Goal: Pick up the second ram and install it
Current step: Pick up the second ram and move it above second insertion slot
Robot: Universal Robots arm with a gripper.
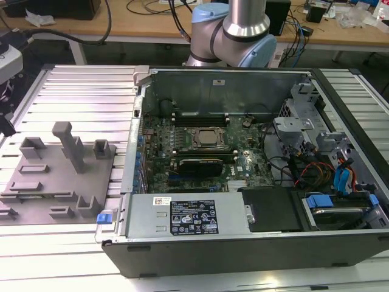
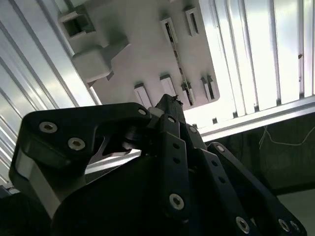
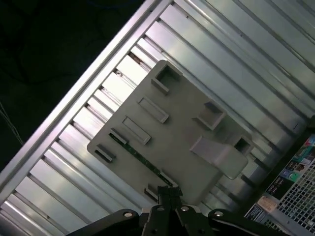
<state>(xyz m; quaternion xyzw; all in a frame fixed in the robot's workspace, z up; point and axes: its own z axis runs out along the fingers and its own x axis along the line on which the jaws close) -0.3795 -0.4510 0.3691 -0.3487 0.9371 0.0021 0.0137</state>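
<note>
1. The gripper hangs well above the grey fixture plate. Its tips are drawn together and nothing is between them, so it carries no part.
2. The second ram is on that plate. It stands on edge as a thin green strip in a line of small slotted holders. The holders appear meant to keep the stick upright, so its long upper edge can be pinched from above.
3. In the second wrist view the stick shows as a thin dark line running away from the gripper's tips across the plate. The tips sit over one end of that line and well clear of it, which reads as lining up rather than grasping.
4. In the exterior view the plate lies on the ribbed metal table at the exterior view's left. It is just beside the open computer case, probably so the carry to the board is short.
5. The case lies on its side with its cover off. That turns the CPU socket and the long black slots next to it upward for a straight push down.
6. The pick is judged not yet made, with the stick untouched in its holders.
</note>
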